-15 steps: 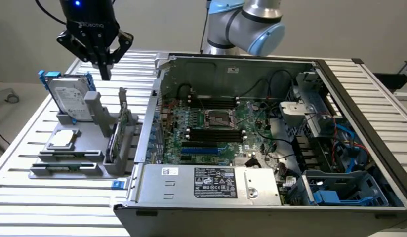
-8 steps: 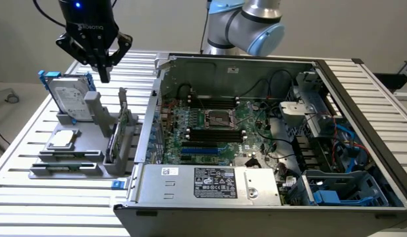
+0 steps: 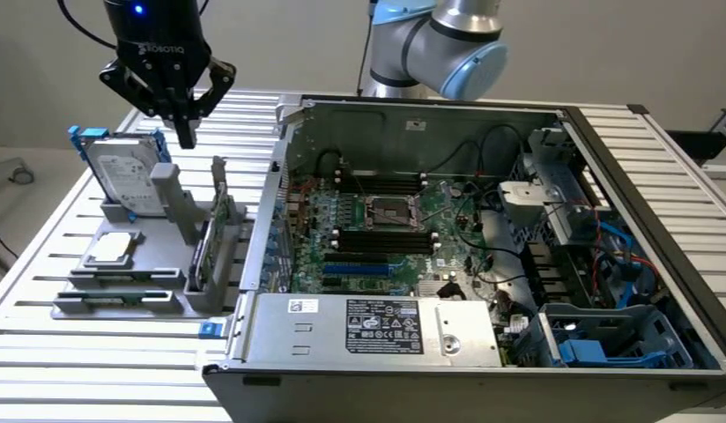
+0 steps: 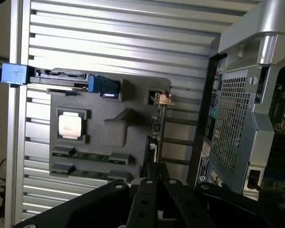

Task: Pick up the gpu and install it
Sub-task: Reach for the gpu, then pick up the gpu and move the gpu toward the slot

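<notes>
gripper: black two-finger gripper (image 3: 183,132) with fingers pressed together and nothing between them; hangs tips-down above the grey moulded parts tray (image 3: 163,304), over the gap between the drive and the card.

gpu: thin green circuit card with glossy black shroud and silver end bracket (image 3: 212,233); stands on its long edge in a slot at the side of the tray nearest the case, bracket end up in the exterior view; in the wrist view it is edge-on (image 4: 157,126), just ahead of the fingertips; not touched.

handling (judgement): light and stiff; the board is thin, so probably fragile under twist; the glossy shroud is likely slippery; best pinch seems to be across the free upper edge, board and shroud together, clear of the bracket and of the contact edge seated in the slot.

containers: the tray also holds the silver hard drive with blue rails (image 3: 122,176), upright; the small square silver cpu chip (image 3: 114,248), flat in its pocket; two green memory sticks (image 3: 119,275) lying in grooves; the open grey computer case (image 3: 645,176) holds the green motherboard (image 3: 339,220), black cabling and the grey labelled power supply (image 3: 375,328).
</notes>
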`<state>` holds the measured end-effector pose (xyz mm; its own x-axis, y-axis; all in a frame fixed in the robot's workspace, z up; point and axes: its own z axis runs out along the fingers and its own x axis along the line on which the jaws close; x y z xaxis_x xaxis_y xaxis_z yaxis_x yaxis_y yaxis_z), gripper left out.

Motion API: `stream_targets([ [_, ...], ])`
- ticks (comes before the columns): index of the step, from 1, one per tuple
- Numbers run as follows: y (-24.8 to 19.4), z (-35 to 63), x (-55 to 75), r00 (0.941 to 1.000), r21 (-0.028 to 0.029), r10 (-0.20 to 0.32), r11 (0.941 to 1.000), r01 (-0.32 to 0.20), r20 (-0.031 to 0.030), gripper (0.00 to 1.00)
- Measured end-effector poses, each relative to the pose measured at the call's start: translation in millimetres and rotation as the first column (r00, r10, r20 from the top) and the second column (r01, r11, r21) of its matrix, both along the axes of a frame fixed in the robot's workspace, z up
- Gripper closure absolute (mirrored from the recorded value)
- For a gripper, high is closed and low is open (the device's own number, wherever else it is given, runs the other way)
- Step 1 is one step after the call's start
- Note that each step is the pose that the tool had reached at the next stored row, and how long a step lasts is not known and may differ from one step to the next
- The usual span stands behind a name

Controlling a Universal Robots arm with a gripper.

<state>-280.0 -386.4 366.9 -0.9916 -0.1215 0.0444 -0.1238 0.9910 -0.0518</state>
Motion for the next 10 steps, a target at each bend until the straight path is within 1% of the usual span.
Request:
stream_targets([
  [8, 0.0, 0.0, 0.0, 1.0, 0.0, 0.0, 1.0, 0.0, 0.0, 0.89],
  [9, 0.0, 0.0, 0.0, 1.0, 0.0, 0.0, 1.0, 0.0, 0.0, 0.88],
  [10, 0.0, 0.0, 0.0, 1.0, 0.0, 0.0, 1.0, 0.0, 0.0, 0.83],
])
